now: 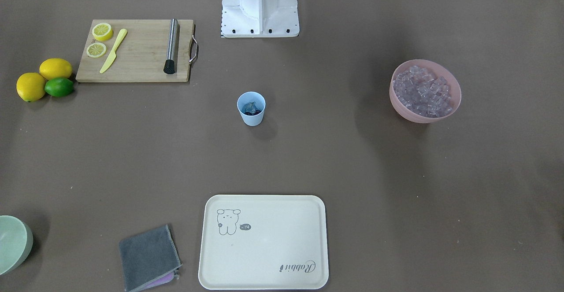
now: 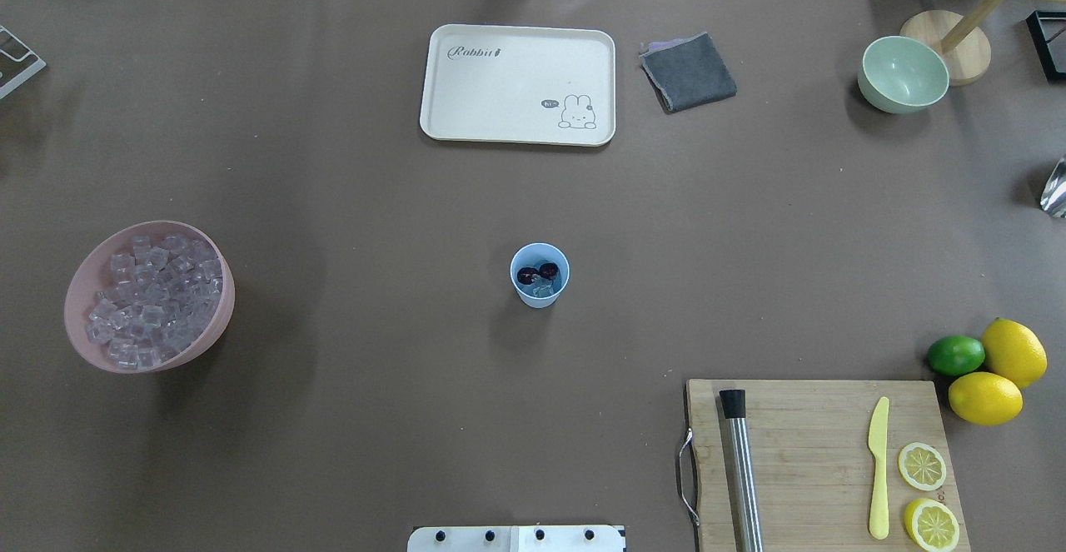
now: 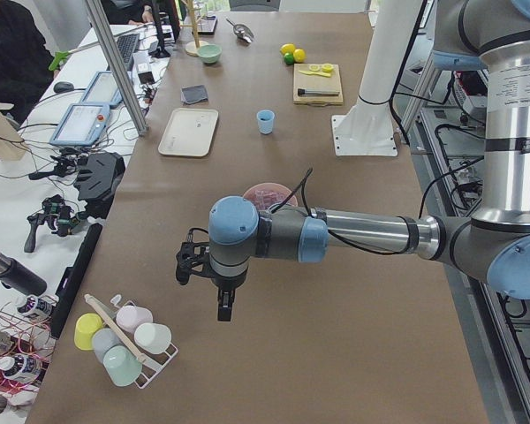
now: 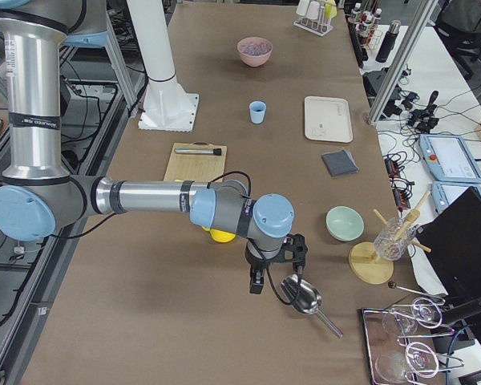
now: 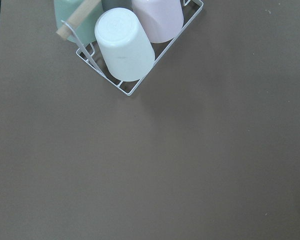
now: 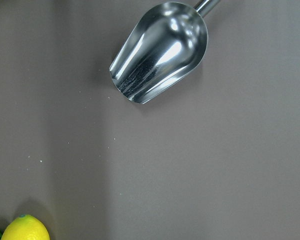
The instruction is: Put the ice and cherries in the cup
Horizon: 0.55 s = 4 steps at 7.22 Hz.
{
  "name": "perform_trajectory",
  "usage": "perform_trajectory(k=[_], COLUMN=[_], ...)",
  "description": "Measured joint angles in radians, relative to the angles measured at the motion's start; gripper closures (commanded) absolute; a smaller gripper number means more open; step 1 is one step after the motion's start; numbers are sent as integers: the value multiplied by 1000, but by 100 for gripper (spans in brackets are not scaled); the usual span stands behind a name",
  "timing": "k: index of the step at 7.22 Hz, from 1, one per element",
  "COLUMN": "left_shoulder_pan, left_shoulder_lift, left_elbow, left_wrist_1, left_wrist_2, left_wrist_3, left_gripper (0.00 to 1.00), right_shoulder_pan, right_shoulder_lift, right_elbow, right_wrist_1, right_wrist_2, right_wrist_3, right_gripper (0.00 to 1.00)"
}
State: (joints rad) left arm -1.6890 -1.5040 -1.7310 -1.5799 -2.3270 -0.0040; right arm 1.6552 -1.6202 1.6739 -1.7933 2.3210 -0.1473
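Overhead, the pink bowl (image 2: pixel 83 277) of ice (image 2: pixel 154 298) sits at nine o'clock on the desk (image 2: pixel 350 202). The cup (image 2: pixel 540 300) at centre holds the cherries (image 2: pixel 548 270) on a few cubes. Only the side views show the left gripper (image 3: pixel 223 312) and right gripper (image 4: pixel 256 287); whether their fingers stand wide or narrow, I cannot tell.

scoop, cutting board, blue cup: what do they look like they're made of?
Scoop: polished metal, probably steel, going by the mirror-like reflections.
Cutting board: wood or bamboo, matte, with visible grain strips.
Cup: likely plastic, given the uniform light blue colour, thin rim and dull sheen.
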Motion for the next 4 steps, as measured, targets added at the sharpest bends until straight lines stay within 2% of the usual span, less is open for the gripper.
perform_trajectory(k=[4], left_shoulder_pan=[1], left_shoulder_lift=[-2], left_elbow=[-1], left_wrist_1=[-1], left_wrist_2=[0], left_wrist_3=[-1], left_gripper=[2], right_shoulder_pan=[0], right_shoulder_lift=[0], right_elbow=[16], right_wrist_1=[0], right_wrist_2=[1], right_wrist_3=[10], right_gripper=[0])
